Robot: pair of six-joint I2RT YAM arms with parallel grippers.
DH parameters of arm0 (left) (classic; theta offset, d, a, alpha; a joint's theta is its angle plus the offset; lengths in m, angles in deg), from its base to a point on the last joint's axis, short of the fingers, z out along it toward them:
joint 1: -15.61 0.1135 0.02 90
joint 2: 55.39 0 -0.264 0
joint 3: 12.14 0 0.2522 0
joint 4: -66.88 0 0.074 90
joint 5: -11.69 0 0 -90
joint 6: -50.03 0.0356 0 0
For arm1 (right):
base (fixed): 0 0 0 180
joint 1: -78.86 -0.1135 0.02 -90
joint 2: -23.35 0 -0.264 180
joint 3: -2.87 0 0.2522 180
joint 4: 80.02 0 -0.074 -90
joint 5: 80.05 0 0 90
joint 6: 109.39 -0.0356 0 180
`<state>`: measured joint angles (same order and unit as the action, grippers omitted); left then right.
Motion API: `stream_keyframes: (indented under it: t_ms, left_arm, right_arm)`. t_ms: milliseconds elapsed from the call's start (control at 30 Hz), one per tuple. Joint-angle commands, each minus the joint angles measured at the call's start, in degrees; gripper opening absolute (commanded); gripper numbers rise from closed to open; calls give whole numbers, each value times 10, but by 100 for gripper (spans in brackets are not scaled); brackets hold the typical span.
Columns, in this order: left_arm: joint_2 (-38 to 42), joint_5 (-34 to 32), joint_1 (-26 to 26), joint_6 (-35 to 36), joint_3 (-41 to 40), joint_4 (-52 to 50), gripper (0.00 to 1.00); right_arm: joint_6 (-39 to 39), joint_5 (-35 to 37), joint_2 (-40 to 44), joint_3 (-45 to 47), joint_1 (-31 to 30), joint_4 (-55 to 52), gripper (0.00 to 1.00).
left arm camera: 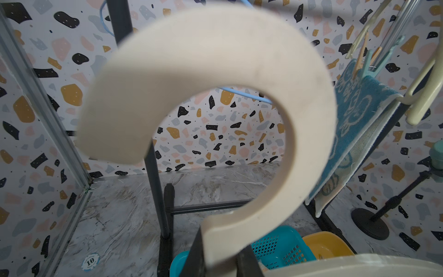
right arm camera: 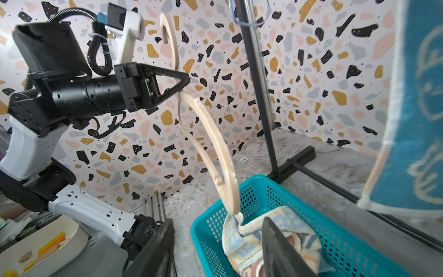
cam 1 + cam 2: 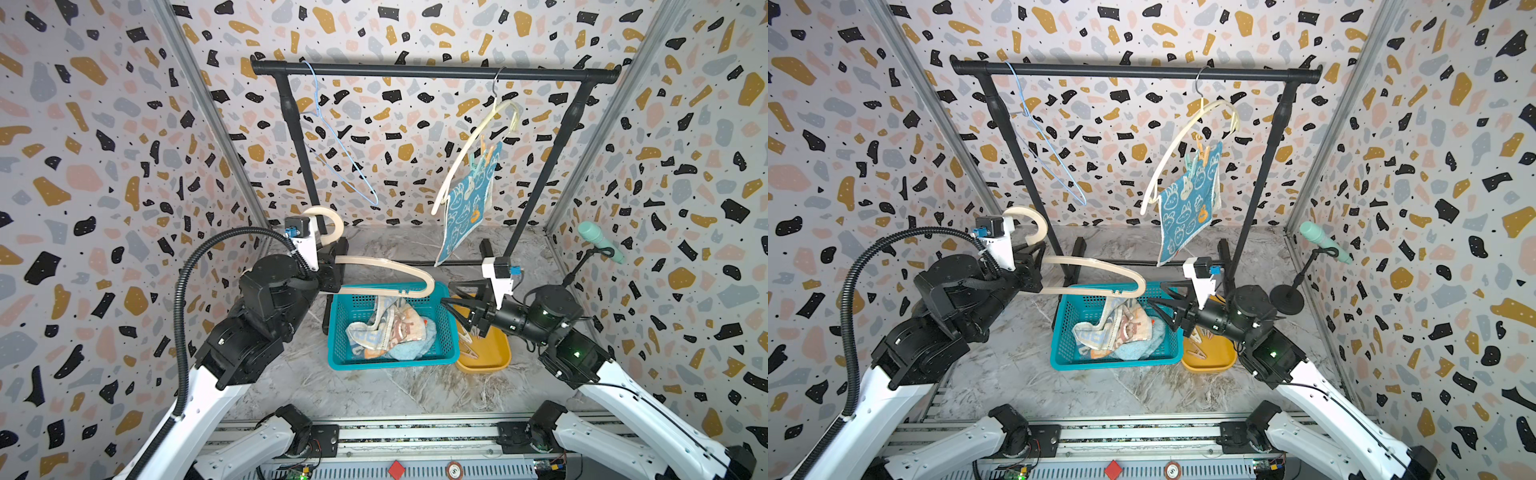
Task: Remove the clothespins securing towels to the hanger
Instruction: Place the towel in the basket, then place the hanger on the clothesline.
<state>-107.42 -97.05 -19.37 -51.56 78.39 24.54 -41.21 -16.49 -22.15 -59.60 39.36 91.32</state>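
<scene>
Clamping the cream hanger (image 3: 386, 266) in the left gripper (image 2: 183, 82), holding the right gripper (image 3: 446, 293) spread and empty.
Pinching the hanger's neck on the left, reaching level over the teal basket (image 3: 390, 363); beyond those jaws, the patterned towel (image 3: 386, 324) lies loose in it. On the right, pointing parted jaws at the basket's rim, just above loose clothespins (image 3: 467, 340) in the yellow tray (image 3: 486, 357). High beyond both, pinned: rabbit towel (image 3: 465, 212).

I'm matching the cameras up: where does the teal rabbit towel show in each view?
Top view: rabbit towel hangs right of centre under the black rail.
Top view: likewise, nearer centre.
Left wrist: towel edge-on, beyond the hook of the held hanger.
Right wrist: towel close up, beyond the teal basket.
Shared landmark: the teal basket, in every view.
</scene>
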Motion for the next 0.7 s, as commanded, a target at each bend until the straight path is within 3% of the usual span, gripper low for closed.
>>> stream_keyframes:
  t_ms: [0,400,667]
  left_arm:
    - [-3,38,4,-5,23,17,0]
    - [-31,85,3,-13,29,23,0]
    - [-37,100,3,-17,30,29,0]
  right_arm:
    - [10,-27,5,-17,14,-41,62]
    - [36,-75,-45,-61,16,-55,63]
    - [42,-82,-61,-69,15,-45,43]
